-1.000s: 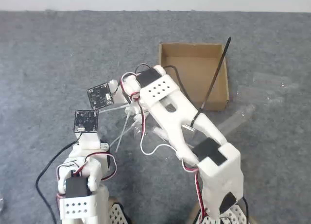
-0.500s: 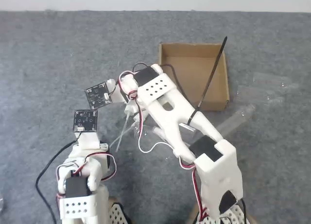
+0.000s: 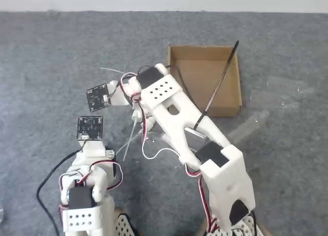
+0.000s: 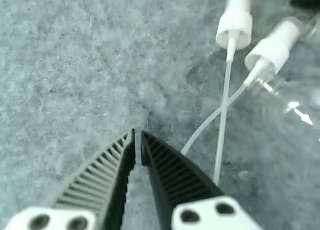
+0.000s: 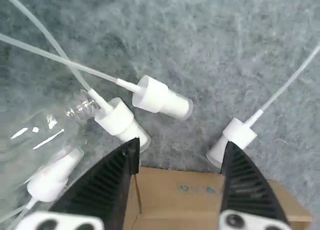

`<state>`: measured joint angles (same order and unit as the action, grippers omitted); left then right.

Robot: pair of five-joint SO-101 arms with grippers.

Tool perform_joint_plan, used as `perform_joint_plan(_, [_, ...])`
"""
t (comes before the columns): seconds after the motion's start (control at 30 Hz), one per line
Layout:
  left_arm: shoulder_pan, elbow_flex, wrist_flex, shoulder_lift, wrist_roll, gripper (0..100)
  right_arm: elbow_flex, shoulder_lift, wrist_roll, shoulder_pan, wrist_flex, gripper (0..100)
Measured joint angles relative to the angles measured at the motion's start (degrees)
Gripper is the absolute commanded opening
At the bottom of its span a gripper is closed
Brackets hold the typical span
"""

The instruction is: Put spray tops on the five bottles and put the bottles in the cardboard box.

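Right pincer (image 5: 181, 142) partly open, empty, over loose spray tops (image 5: 120, 121).
We find the nearest spray top (image 5: 162, 101) on the carpet just ahead of its jaws, lying jaw to jaw beside a clear bottle (image 5: 35, 135). The left pincer (image 4: 138, 133), almost closed and empty, is farther off. In the high view, the cardboard box (image 3: 202, 77) sits upper right of centre.

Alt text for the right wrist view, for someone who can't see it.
The right gripper, open, hangs over grey carpet scattered with white spray tops on long tubes. A clear bottle lies among them; a cardboard box edge shows between its fingers.
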<state>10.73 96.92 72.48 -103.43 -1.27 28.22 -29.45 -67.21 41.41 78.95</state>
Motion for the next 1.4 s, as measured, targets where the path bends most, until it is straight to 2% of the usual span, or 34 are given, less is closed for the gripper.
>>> perform_joint_plan(0.23, [0.0,0.0,0.0,0.0,0.0,1,10.73,0.0,2.29,-3.69,12.22,22.3])
perform_joint_plan(0.33, [0.0,0.0,0.0,0.0,0.0,1,15.03,0.0,7.21,-4.48,18.55,19.9])
perform_joint_plan(0.53, [0.0,0.0,0.0,0.0,0.0,1,17.58,0.0,21.45,-7.56,21.63,0.6])
perform_joint_plan(0.67, [0.0,0.0,0.0,0.0,0.0,1,16.26,3.08,29.1,-10.46,21.63,4.0])
perform_joint_plan(0.8, [0.0,0.0,0.0,0.0,0.0,1,6.42,10.81,30.51,-13.27,21.63,5.3])
perform_joint_plan(1.07, [0.0,0.0,0.0,0.0,0.0,1,-26.9,29.54,30.68,-13.45,21.1,5.4])
perform_joint_plan(1.3, [0.0,0.0,0.0,0.0,0.0,1,-49.76,43.96,29.01,-13.27,17.85,19.0])
perform_joint_plan(1.4, [0.0,0.0,0.0,0.0,0.0,1,-56.35,47.12,28.22,-13.27,15.21,20.0])
